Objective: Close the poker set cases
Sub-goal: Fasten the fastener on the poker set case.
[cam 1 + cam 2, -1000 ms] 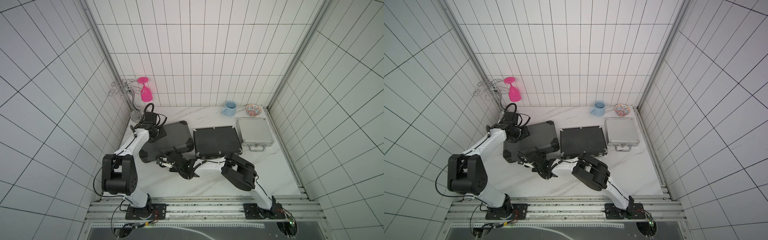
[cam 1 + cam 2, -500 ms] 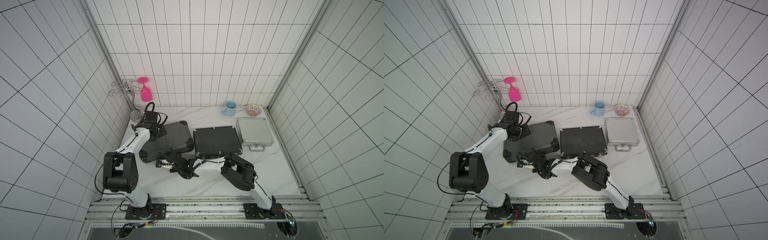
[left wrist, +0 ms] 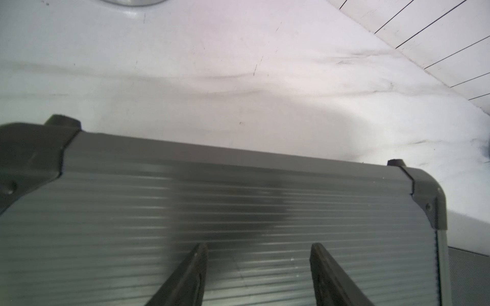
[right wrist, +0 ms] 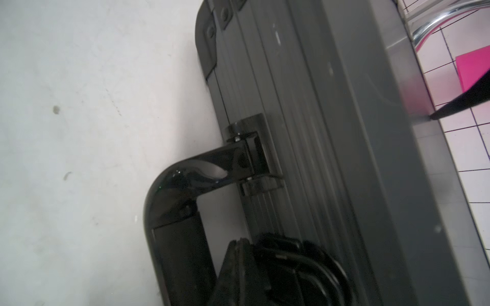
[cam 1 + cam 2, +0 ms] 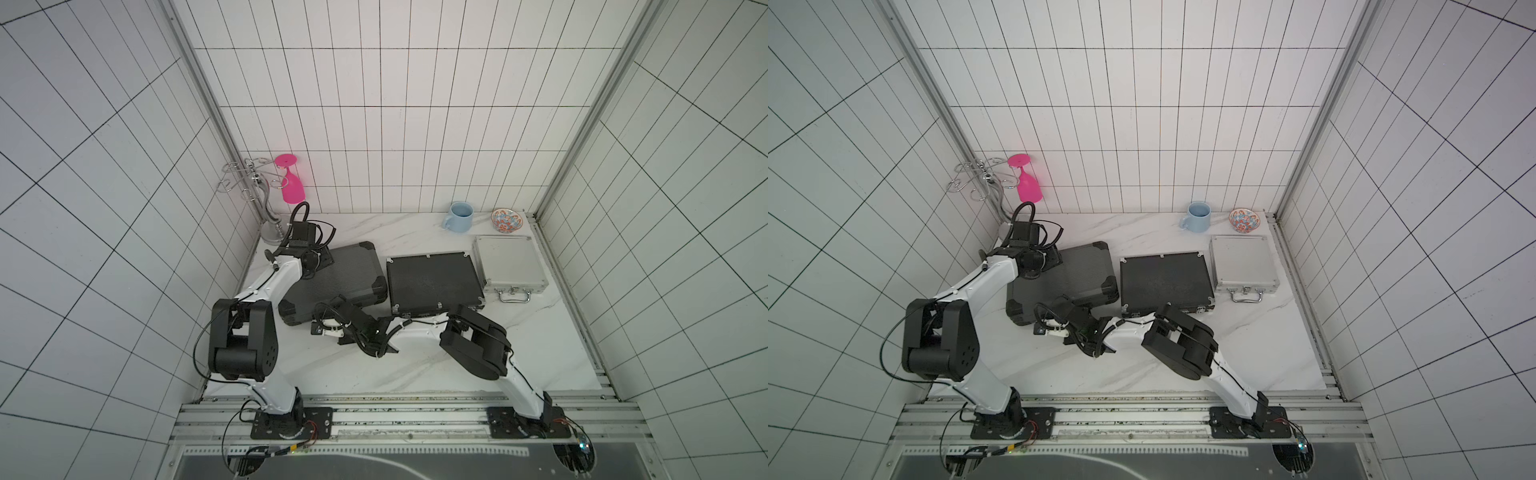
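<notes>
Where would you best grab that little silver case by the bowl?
Probably its handle, coming from the robot's side: it juts out from the closed silver case's near edge, a thin bar with a gap behind it to close around.

The left arm [image 5: 272, 282] and right arm [image 5: 419, 332] share one build: glossy white link shells between bulky matte-black joint housings [image 5: 243, 336]. Thin black cables [image 5: 194, 353] loop off the joints. Each arm stands on a black base plate [image 5: 320, 419] with visible screws, fixed to a silver slotted rail [image 5: 415, 409]. A red wire [image 5: 314, 428] shows at the left base. The left gripper [image 3: 258, 247] has flat, black, tapered fingers [image 3: 188, 275].
</notes>
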{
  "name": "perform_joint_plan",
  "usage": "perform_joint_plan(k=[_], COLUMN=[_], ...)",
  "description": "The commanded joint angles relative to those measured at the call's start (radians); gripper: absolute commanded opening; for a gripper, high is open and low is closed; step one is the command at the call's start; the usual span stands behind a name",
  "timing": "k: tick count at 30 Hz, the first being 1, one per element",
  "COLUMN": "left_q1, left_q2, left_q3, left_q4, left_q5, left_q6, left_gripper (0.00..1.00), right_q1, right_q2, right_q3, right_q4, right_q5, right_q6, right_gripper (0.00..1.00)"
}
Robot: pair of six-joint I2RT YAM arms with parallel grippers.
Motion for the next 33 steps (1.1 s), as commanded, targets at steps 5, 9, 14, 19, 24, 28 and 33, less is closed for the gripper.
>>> perform_joint_plan(k=[5, 9, 14, 19, 24, 28, 33], left_q1=[-0.010, -0.024, -0.033, -0.032, -0.063, -0.067, -0.066], left_q2=[0.140, 0.140, 0.148, 0.157, 0.135, 0.109, 0.092], left_q3=[-0.056, -0.045, -0.068, -0.056, -0.097, -0.145, -0.157], left_q4=[-0.166, -0.177, -0.161, -0.163, -0.158, -0.144, -0.153], left_q5=[0.025, 0.007, 0.011, 0.016, 0.014, 0.034, 0.023], left_q6=[-0.023, -0.020, -0.024, -0.022, -0.017, -0.023, -0.014], left_gripper=[0.65, 0.65, 0.65, 0.64, 0.59, 0.57, 0.56], right_q1=[-0.102, -0.110, -0.099, -0.071, -0.092, -0.123, -0.198], right_q2=[0.001, -0.035, -0.051, -0.120, -0.265, -0.341, -0.354], right_q3=[-0.165, -0.181, -0.186, -0.242, -0.326, -0.312, -0.259], right_q4=[-0.113, -0.079, -0.027, 0.056, 0.088, 0.006, -0.148], right_q5=[0.145, 0.160, 0.136, 0.105, 0.032, -0.013, -0.121], right_q6=[0.009, -0.014, -0.030, -0.045, 0.063, 0.270, 0.591], right_gripper=[0.00, 0.00, 0.00, 0.00, 0.00, 0.09, 0.33])
